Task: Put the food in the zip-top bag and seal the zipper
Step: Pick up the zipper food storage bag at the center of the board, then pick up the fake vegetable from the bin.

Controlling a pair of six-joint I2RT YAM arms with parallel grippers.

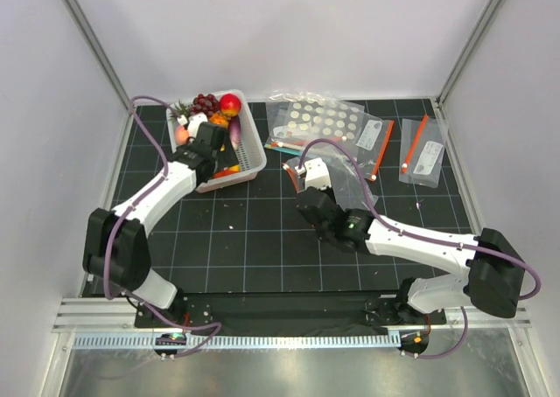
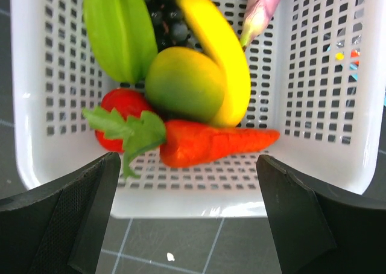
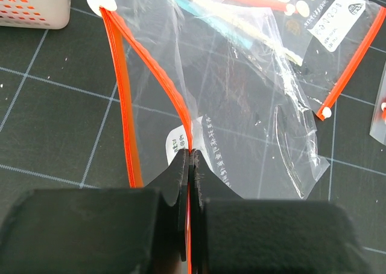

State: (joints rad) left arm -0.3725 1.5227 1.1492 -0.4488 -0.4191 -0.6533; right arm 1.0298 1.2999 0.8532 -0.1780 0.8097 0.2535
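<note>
The food lies in a white slotted basket (image 2: 313, 159): an orange carrot (image 2: 211, 142), a yellow banana (image 2: 222, 50), a green piece (image 2: 119, 29), a green-yellow round fruit (image 2: 184, 84) and a small red piece (image 2: 123, 105). My left gripper (image 2: 190, 226) is open and empty, just above the basket's near rim, with the carrot ahead of it. My right gripper (image 3: 191, 159) is shut on one side of the zipper (image 3: 172, 93) of the clear zip-top bag (image 3: 241, 105). The other zip strip (image 3: 123, 105) lies apart, so the mouth gapes open. The bag is empty.
The basket (image 1: 249, 165) sits at the back left, with the left gripper (image 1: 220, 155) over it. A dotted clear bag (image 1: 319, 117) and two labelled bags (image 1: 378, 142) (image 1: 422, 152) lie behind the right gripper (image 1: 299, 171). Frame posts stand at the back corners.
</note>
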